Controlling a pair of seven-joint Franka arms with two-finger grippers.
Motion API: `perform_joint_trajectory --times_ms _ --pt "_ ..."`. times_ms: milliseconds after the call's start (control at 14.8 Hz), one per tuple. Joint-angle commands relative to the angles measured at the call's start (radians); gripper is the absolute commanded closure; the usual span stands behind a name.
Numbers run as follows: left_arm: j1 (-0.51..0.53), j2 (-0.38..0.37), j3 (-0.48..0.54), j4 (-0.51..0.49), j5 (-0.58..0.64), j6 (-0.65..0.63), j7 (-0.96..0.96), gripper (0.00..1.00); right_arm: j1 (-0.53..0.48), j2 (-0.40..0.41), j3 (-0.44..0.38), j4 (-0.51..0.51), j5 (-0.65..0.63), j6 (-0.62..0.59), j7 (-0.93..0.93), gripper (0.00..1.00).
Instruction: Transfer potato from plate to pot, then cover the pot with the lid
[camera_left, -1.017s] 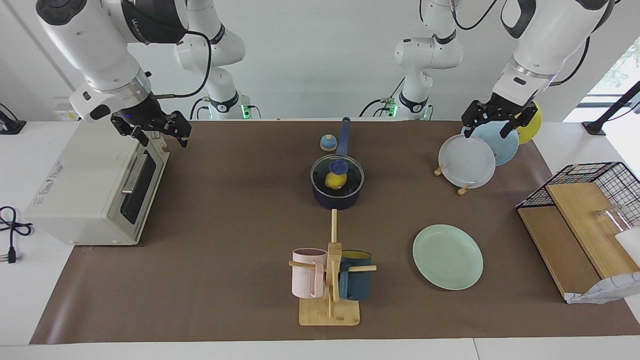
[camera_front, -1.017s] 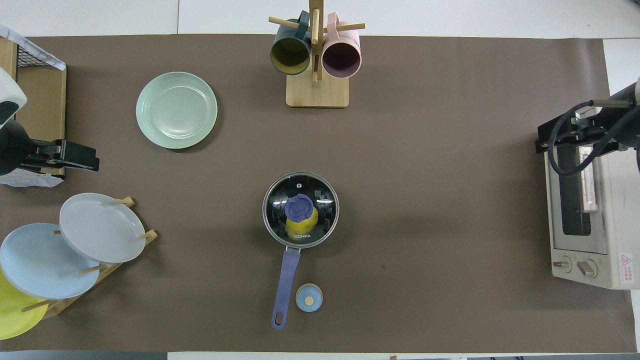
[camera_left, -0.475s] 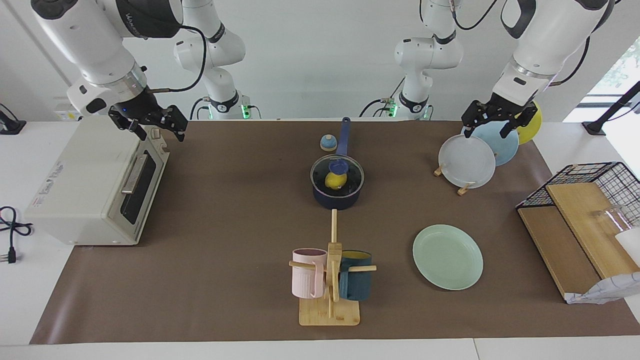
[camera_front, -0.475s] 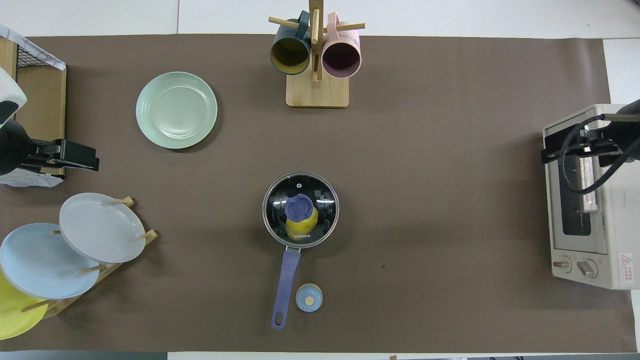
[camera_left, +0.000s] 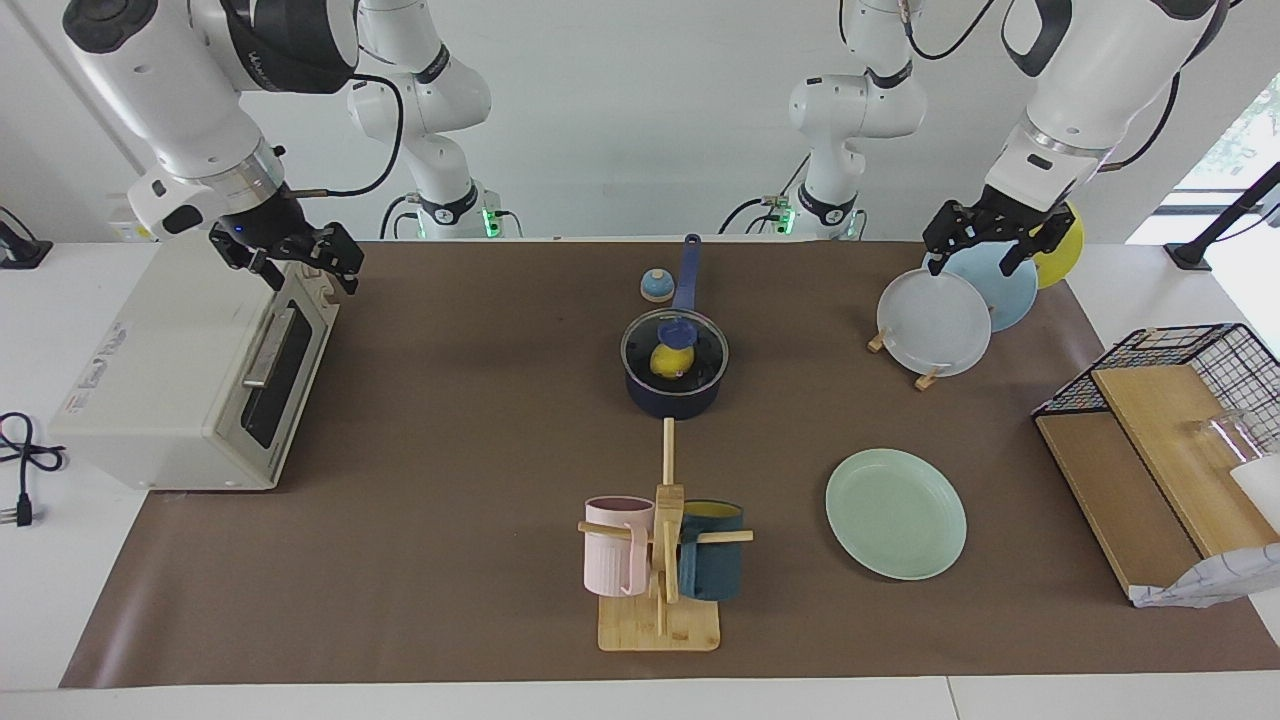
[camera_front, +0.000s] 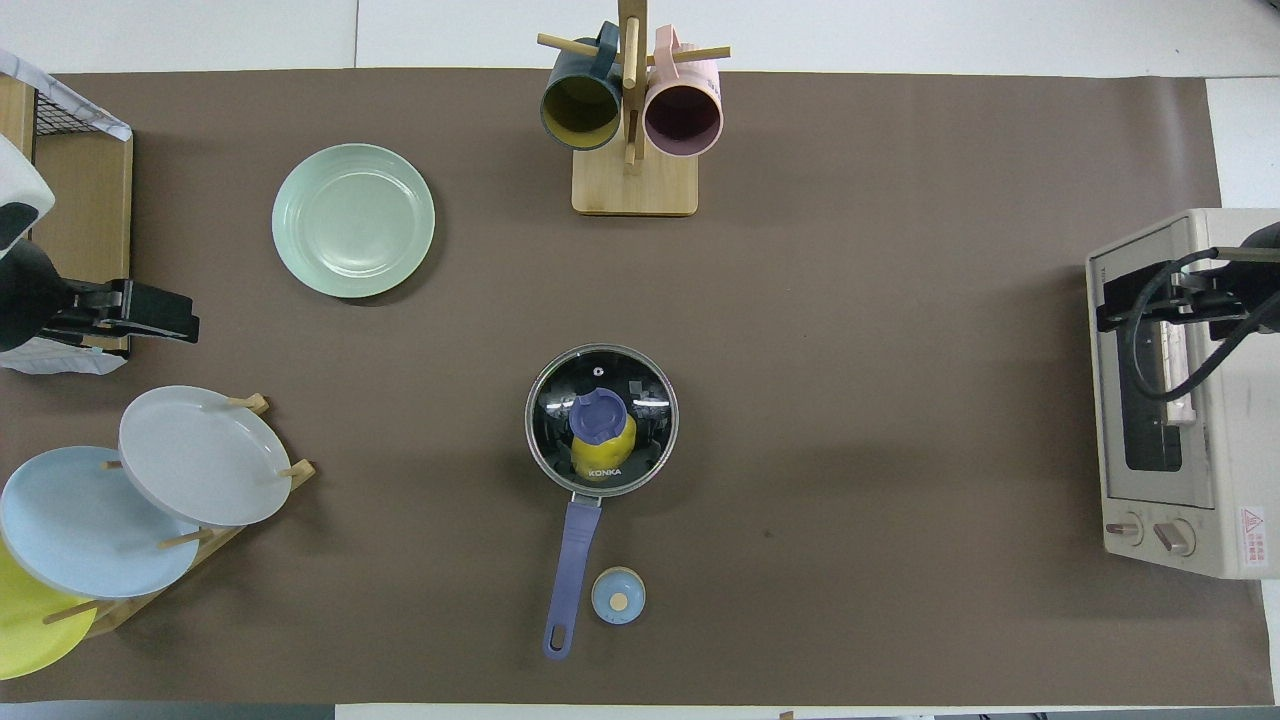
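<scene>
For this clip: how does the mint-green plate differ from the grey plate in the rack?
The mint-green plate lies flat on the brown mat, while the grey plate stands tilted on edge against wooden pegs in the rack. The mint-green plate sits alone, farther from the robots; the grey plate overlaps the light blue plate next to it. Both are round, rimmed and empty.
</scene>
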Motion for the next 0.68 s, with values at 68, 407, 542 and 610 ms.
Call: perform_joint_trajectory --times_ms 68,407,542,610 --pt "0.004 -0.013 -0.008 -0.014 0.015 -0.006 -0.009 0.0 -0.005 -0.013 0.029 -0.023 -0.04 0.029 -0.022 0.0" --pt "0.004 -0.013 -0.008 -0.013 0.015 -0.005 -0.006 0.0 -0.014 -0.015 0.052 -0.022 -0.043 0.029 -0.07 0.0" --pt "0.004 -0.013 -0.008 -0.012 0.015 -0.003 -0.007 0.0 -0.092 -0.015 0.13 0.0 -0.043 0.008 -0.071 0.0" --pt "0.004 -0.013 -0.008 -0.012 0.015 -0.002 -0.007 0.0 -0.095 -0.013 0.13 0.006 -0.043 0.0 -0.073 0.0"
